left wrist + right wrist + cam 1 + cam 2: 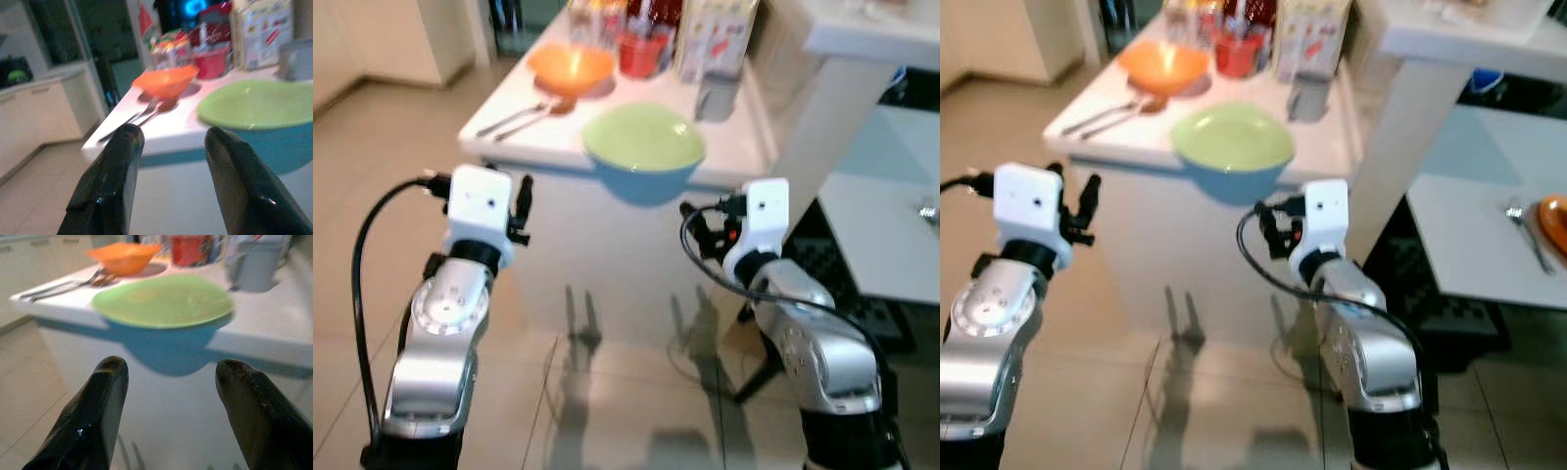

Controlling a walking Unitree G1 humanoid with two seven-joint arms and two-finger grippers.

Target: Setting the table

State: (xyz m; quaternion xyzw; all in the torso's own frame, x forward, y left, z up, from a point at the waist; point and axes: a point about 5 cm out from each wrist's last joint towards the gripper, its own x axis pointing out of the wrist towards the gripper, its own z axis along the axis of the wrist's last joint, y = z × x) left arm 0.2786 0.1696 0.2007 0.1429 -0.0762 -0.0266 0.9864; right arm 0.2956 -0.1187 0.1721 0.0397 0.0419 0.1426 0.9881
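Observation:
A green dish with a blue underside [644,140] sits at the near edge of the white table [499,137] and juts over it. Farther back stands an orange bowl [571,67], with a fork and spoon [524,115] lying to its left. Both arms are raised in front of the table, above its top. My left gripper [171,142] is open and empty, pointing at the table edge left of the green dish [259,103]. My right gripper [168,369] is open and empty too, just short of the green dish [164,298] and a little above the table top.
A red container [641,51], a printed carton [715,39] and a grey holder [715,98] stand at the back of the table. To the right is a lower white surface [1469,235] with a fork [1526,233] and an orange dish [1557,220]. Tiled floor lies below.

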